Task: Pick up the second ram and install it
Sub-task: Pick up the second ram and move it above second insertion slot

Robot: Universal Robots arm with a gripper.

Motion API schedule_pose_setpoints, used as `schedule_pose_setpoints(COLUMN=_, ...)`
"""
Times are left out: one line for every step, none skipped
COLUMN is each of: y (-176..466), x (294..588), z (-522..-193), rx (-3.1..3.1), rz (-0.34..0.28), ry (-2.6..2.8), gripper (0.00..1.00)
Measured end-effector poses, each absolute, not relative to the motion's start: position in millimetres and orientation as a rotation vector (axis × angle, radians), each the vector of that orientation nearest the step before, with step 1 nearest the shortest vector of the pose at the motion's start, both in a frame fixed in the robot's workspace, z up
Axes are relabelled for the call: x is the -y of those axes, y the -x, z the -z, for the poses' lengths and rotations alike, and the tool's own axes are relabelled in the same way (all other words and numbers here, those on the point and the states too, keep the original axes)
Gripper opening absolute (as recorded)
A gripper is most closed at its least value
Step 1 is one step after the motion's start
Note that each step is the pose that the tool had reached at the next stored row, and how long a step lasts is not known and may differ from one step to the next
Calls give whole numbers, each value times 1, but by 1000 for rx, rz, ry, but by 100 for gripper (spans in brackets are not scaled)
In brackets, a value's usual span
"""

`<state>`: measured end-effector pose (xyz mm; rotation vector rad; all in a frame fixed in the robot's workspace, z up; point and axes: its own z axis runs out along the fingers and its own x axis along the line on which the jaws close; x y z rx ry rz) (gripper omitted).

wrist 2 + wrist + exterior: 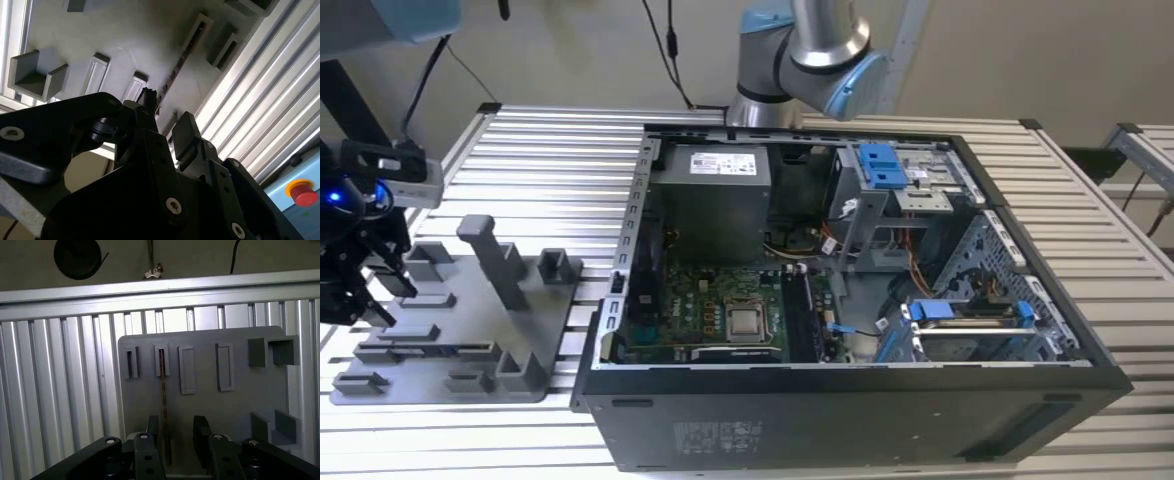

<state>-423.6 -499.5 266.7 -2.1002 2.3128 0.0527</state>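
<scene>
Pick step, I'd say: gripper [176, 429] hangs over the grey fixture tray [240, 405], jaws spread either side of the second ram [164, 400], nothing pinched. The ram stands on edge in a tray slot, a thin, rigid, dark strip with a brownish edge against matte moulded plastic. A clean grasp calls for centring, since the stick sits nearer one finger.

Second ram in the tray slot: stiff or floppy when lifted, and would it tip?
Probably stiff: the second ram shows as a straight thin strip standing on edge in the fixture tray slot. Likely light, being so thin. Freed from the slot it would probably tip on that narrow edge; the open end effector straddles it.
</scene>
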Motion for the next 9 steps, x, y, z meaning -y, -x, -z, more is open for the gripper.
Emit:
schedule_pose_setpoints(y=424, x=499, z=-266, rx=-2313, rz=-53, ry=2100, gripper=42)
schedule_pose_setpoints(y=424, x=499, z=-266, rx=-2312, rz=-53, ry=2100, gripper=42)
schedule_pose_setpoints(y=424, x=499, z=-265, rx=-2313, rz=-53, ry=2100, gripper=42)
schedule_pose_setpoints(y=424, x=499, z=-265, rx=-2313, rz=-53, ry=2100, gripper=42)
schedule_pose_setpoints(y=424, x=500, z=-264, rx=-2313, rz=-53, ry=2100, gripper=42)
schedule_pose_setpoints(y=424, x=499, z=-263, rx=-2313, rz=-53, ry=2100, gripper=42)
schedule_pose_setpoints(y=424, x=499, z=-262, rx=-2312, rz=-53, ry=2100, gripper=42)
schedule_pose_setpoints(y=424, x=499, z=-261, rx=-2312, rz=-54, ry=2099, gripper=42)
schedule_pose_setpoints(y=424, x=499, z=-260, rx=-2312, rz=-54, ry=2099, gripper=42)
